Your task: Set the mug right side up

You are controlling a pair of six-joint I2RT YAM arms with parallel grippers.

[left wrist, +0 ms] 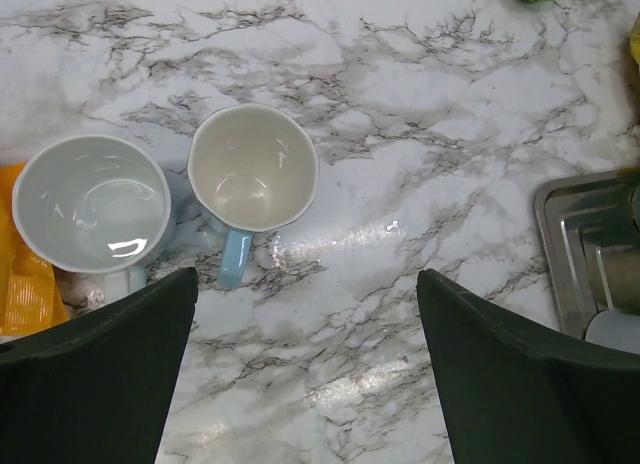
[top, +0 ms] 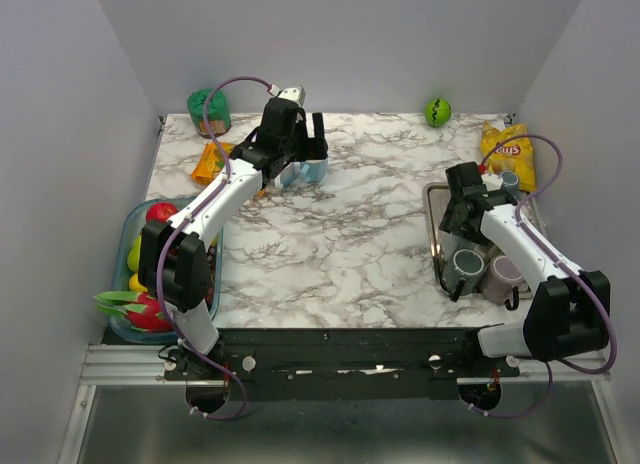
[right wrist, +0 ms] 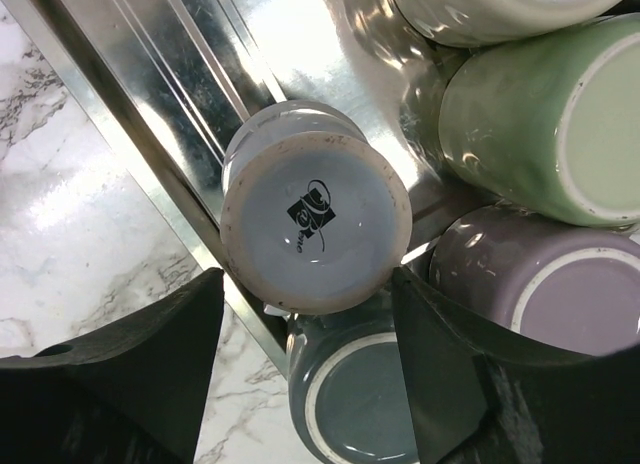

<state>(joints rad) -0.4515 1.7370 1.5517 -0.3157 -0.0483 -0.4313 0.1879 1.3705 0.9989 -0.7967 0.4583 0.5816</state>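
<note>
In the right wrist view, an upside-down pale grey-blue mug [right wrist: 315, 219] with a black logo on its base stands in the metal tray [right wrist: 170, 114]. My right gripper [right wrist: 308, 284] is open, with one jaw on each side of that base and just above it. A dark grey mug [right wrist: 365, 404], a purple mug [right wrist: 540, 284] and a green mug [right wrist: 545, 114] crowd around it. My left gripper [left wrist: 305, 284] is open and empty near the back middle of the table, above two upright mugs, one with a light blue handle [left wrist: 253, 167] and one white [left wrist: 92, 204].
The tray [top: 432, 189] lies at the right of the marble table, with my right gripper [top: 465, 199] over it. A yellow chip bag [top: 508, 149] and a green ball [top: 437, 111] are at the back right. An orange packet [top: 212, 162] and a fruit bin [top: 140, 274] are at the left.
</note>
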